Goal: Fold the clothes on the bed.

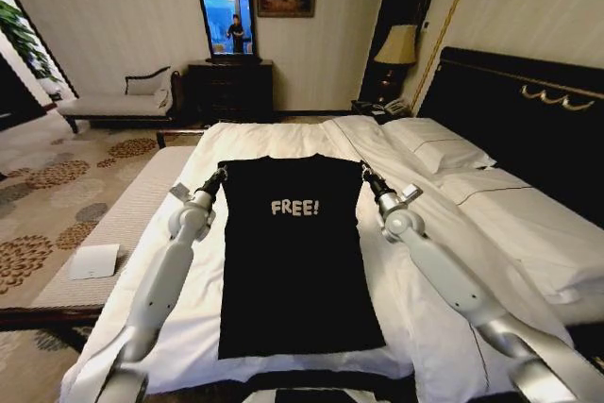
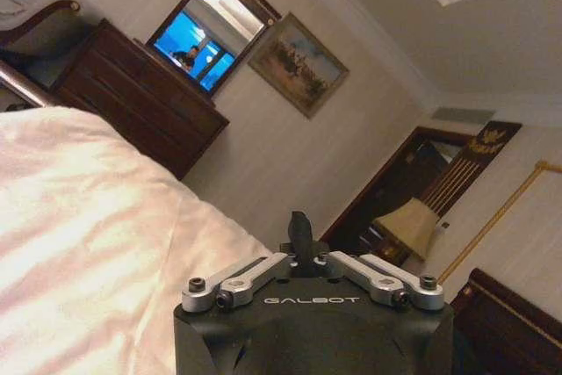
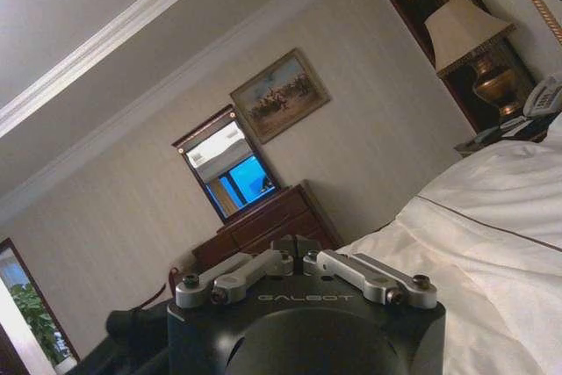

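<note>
The clothes are one black T-shirt (image 1: 293, 261) with white "FREE!" lettering, with its collar end held up off the white bed, away from me. My left gripper (image 1: 221, 176) is at the shirt's far left shoulder corner and my right gripper (image 1: 364, 172) at its far right shoulder corner. Both are raised above the bedding. In the left wrist view the left gripper (image 2: 300, 227) has its fingers drawn together, and the right gripper (image 3: 296, 245) looks the same in the right wrist view. Each appears shut on a shoulder corner of the shirt; the pinched fabric itself is hidden.
Pillows (image 1: 444, 143) and a dark headboard (image 1: 528, 120) lie to the right. A bench (image 1: 123, 224) with a white pad (image 1: 94, 260) runs along the bed's left side. Farther off stand a dark dresser (image 1: 229, 90) with a mirror, a pale chaise (image 1: 118, 101) and a lamp (image 1: 397, 46).
</note>
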Tool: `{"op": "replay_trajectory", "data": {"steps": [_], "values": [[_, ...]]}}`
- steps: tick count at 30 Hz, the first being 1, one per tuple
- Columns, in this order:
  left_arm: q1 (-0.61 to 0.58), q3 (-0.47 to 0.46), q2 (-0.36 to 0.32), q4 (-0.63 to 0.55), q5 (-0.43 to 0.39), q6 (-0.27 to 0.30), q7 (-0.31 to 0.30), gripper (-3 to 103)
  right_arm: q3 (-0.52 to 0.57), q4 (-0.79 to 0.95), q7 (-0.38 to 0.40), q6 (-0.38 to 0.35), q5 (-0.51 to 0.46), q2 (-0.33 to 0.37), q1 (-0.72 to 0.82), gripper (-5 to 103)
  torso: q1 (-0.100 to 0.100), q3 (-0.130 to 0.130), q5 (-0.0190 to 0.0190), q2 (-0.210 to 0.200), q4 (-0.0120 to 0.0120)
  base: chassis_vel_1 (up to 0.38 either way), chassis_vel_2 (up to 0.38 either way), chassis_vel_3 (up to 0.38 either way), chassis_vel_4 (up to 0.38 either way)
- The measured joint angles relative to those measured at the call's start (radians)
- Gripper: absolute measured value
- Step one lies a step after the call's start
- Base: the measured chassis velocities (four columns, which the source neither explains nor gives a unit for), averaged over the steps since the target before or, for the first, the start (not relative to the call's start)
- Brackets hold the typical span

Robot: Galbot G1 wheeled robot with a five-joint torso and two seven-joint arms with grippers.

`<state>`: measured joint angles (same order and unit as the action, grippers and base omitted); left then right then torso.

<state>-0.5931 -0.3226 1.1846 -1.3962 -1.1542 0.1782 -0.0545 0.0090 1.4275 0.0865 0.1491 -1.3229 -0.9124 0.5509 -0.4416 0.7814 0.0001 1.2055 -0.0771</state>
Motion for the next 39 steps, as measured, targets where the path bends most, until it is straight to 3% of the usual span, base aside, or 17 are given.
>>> {"op": "replay_trajectory", "data": {"steps": [4, 9, 11, 18, 27, 30, 35, 39], "values": [[-0.02, 0.014, -0.009, -0.008, 0.002, -0.001, 0.004, 0, 0.005, 0.022, 0.006, 0.005, 0.016, 0.004, 0.031, 0, 0.0, 0.0, 0.0, 0.0, 0.0, 0.0, 0.0, 0.0, 0.0], [-0.164, -0.006, -0.04, -0.12, 0.006, -0.004, 0.006, 0, 0.05, 0.161, 0.065, 0.006, 0.058, 0.036, 0.182, 0, 0.0, 0.0, -0.0004, 0.0, 0.0001, 0.0, 0.0, 0.0, 0.0], [-0.31, -0.038, -0.064, -0.223, 0.02, -0.008, 0.007, 0, 0.087, 0.284, 0.119, -0.005, 0.097, 0.055, 0.328, 0, 0.001, 0.0, 0.0002, 0.0, -0.0002, 0.0, 0.0, 0.0, 0.0], [-0.614, -0.159, -0.082, -0.444, 0.078, -0.011, 0.011, 0, 0.13, 0.445, 0.231, -0.036, 0.177, 0.054, 0.547, 0, 0.001, -0.001, -0.0004, 0.001, 0.0007, 0.0, 0.0, 0.0, 0.0], [-0.883, -0.243, -0.081, -0.592, 0.137, 0.028, 0.005, 0, 0.212, 0.55, 0.325, -0.076, 0.243, 0.051, 0.819, 0, 0.001, -0.001, 0.0, 0.001, -0.0002, 0.0, 0.0, 0.0, 0.0], [-1.0, -0.262, -0.078, -0.635, 0.192, 0.038, 0.021, 0, 0.241, 0.572, 0.34, -0.091, 0.294, 0.051, 0.909, 0, 0.001, -0.001, -0.0001, 0.001, -0.0001, 0.0, 0.0, 0.0, 0.0], [-1.078, -0.259, -0.061, -0.625, 0.279, 0.039, 0.046, 0, 0.258, 0.553, 0.34, -0.092, 0.318, 0.05, 0.953, 0, 0.001, 0.0, 0.0001, 0.0, 0.0002, 0.0, 0.0, 0.0, 0.0], [-1.064, -0.245, -0.04, -0.625, 0.283, 0.04, 0.031, 0, 0.255, 0.529, 0.339, -0.091, 0.336, 0.046, 0.952, 0, 0.0, 0.0, 0.0, 0.0, 0.0, 0.0, 0.0, 0.0, 0.0]]}}
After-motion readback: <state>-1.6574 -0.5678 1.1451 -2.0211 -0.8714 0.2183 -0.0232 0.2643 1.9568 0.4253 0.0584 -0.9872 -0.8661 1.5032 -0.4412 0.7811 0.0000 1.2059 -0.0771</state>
